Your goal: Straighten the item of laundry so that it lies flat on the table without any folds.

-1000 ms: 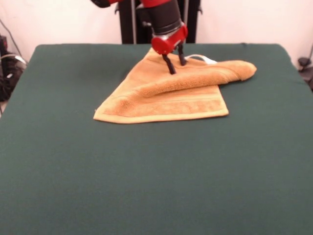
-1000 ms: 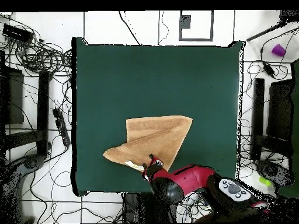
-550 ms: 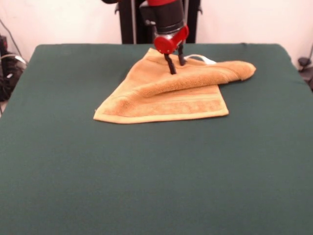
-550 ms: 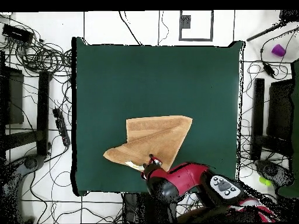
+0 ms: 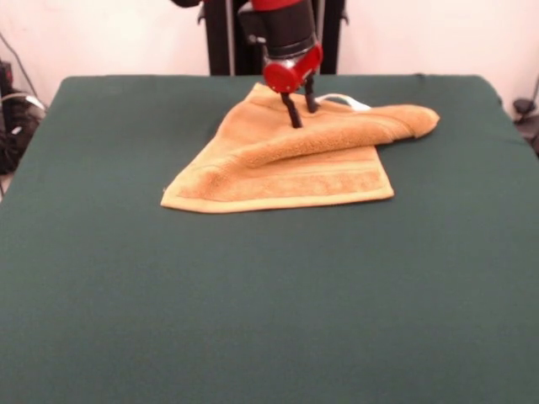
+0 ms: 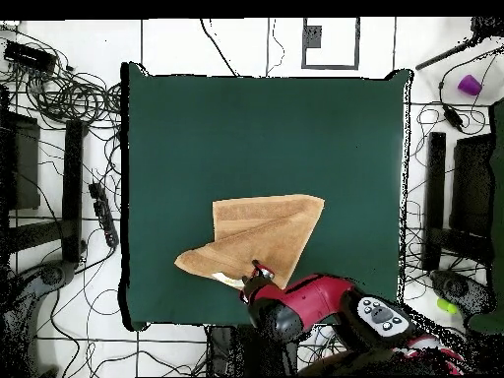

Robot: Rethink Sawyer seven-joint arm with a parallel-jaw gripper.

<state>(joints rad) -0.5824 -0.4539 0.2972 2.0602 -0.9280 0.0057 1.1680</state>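
Gripper (image 5: 302, 114) almost fully open, tips straddling towel (image 5: 286, 160) at raised fold, pressing in, nothing pinched yet. Towel folded over diagonally, spreading from below gripper toward middle of surface (image 5: 253, 295). Likely placed to grab top layer, peel fold back.

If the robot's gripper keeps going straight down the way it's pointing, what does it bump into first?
The towel. The gripper points down at the folded-over part, its open fingertips right at the cloth, perhaps already touching it. The table lies beneath.
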